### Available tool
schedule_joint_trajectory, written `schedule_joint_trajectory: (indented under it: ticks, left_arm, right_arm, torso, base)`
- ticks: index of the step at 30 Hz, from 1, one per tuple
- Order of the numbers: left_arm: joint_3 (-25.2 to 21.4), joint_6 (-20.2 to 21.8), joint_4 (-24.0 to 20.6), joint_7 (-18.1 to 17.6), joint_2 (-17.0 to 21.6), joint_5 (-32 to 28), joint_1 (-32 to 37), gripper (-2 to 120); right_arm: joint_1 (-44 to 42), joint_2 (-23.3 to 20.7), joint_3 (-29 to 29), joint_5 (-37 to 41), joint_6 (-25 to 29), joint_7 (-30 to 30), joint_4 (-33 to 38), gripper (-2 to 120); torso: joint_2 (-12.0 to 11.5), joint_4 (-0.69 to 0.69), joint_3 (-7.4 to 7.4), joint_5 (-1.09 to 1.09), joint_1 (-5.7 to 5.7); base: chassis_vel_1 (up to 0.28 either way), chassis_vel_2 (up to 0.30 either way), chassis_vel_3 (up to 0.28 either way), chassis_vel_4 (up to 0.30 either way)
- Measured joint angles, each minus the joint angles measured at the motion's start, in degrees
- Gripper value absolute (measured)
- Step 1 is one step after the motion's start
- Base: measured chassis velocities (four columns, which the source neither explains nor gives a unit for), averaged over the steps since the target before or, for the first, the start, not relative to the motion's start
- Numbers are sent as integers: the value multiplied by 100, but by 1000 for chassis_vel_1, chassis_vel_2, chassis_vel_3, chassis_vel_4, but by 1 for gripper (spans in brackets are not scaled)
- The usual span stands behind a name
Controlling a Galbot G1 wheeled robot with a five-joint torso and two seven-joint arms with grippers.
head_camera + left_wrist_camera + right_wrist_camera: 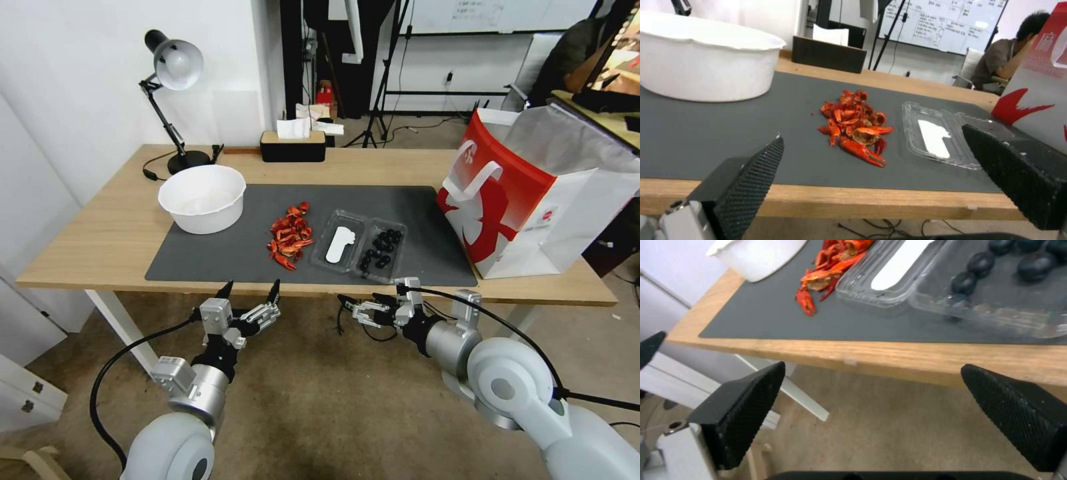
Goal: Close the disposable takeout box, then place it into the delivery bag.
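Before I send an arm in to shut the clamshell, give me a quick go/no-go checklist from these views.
1. disposable takeout box lying open flat on the mat: ok.
2. Black pieces inside one half, none spilled: ok.
3. left gripper open, empty, in front of the table edge: ok.
4. right gripper open, empty, in front of the table edge: ok.
5. Lid path: crayfish pile lies close beside the labelled half: cannot tell if it clears.
6. delivery bag upright, mouth open: ok.
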Motion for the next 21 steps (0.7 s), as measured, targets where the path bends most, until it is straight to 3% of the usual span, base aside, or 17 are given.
schedule_joint_trajectory:
  ticks: [21]
  left_arm:
    - [5, -14, -33, 4, 11, 11, 21, 100]
  right_arm:
    - [228, 60, 126, 70, 103, 112, -273, 100]
  torso:
    - [0, -1, 0, 0, 0]
  base:
    - [0, 0, 0, 0]
